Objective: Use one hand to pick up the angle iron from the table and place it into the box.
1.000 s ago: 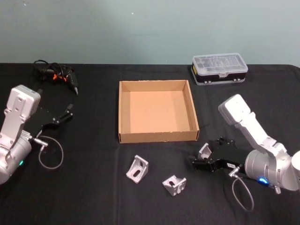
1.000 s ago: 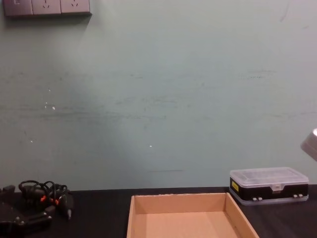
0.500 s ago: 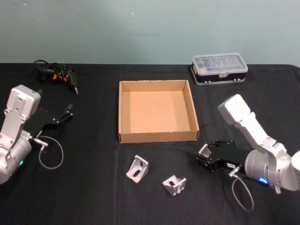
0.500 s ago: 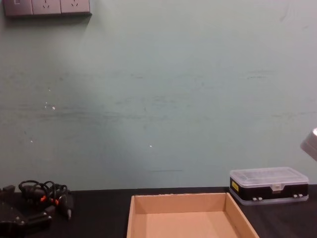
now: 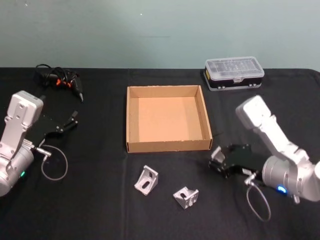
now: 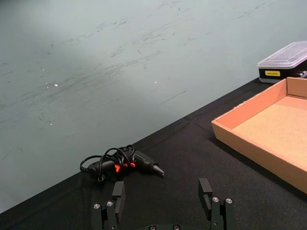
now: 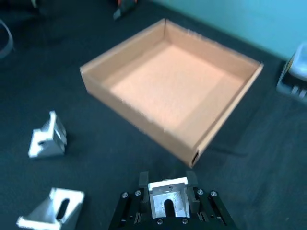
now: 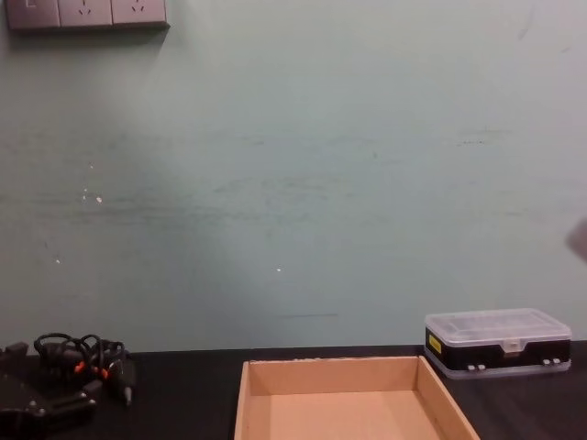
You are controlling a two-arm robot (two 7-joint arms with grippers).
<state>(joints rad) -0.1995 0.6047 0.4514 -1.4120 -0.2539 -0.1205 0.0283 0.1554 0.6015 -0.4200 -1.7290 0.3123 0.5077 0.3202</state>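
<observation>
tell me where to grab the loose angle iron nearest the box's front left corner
Likely from above, fingers closing across the two flat side webs of that angle iron: they look parallel, while its slotted face slopes. The right gripper grips the held angle iron the same way.

Your right gripper [image 5: 218, 161] sits just off the box's [image 5: 167, 146] near right corner, gripping an angle iron [image 5: 216, 154]; a second bracket [image 5: 146, 180] and a third bracket [image 5: 186, 197] lie before the box.

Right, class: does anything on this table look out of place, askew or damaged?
Nothing stands out. The box sits square and undamaged, two angle irons lie loose before it, and a third angle iron is gripped in the right pincer near its front right corner. The left pincer is parked, open.
</observation>
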